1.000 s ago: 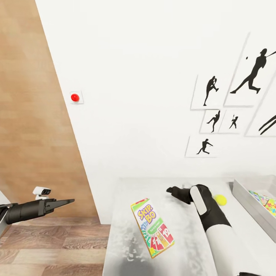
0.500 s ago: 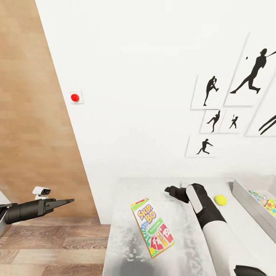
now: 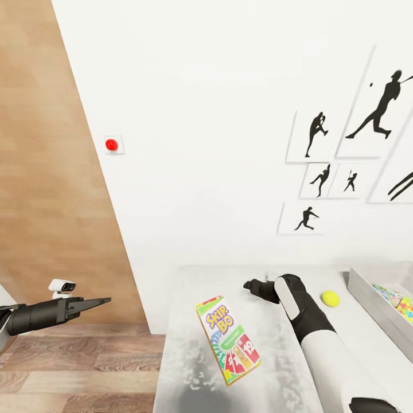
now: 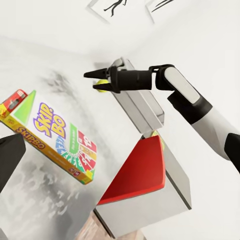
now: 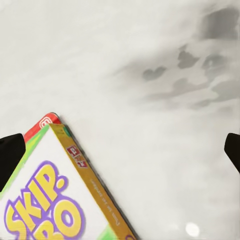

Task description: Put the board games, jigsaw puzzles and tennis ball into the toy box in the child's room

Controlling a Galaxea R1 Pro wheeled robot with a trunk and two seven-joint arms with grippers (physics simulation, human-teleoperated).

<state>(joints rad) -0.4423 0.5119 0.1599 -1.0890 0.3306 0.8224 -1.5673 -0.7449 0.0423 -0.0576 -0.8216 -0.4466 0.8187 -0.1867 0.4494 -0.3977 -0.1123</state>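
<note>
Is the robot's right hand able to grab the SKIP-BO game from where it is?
Probably yes. The right gripper hovers open over the table, just beyond the SKIP-BO box, and nothing lies between them.

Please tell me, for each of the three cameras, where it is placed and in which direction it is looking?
Head view: from the robot's head, looking forward and down at the table and wall; both arms show.
Left wrist view: from the left arm, beside the table, looking across it toward the right gripper, tennis ball and toy box.
Right wrist view: from the right arm, looking down at the tabletop; dark fingertips at the edges.
Shared: all three show the SKIP-BO box.
</note>
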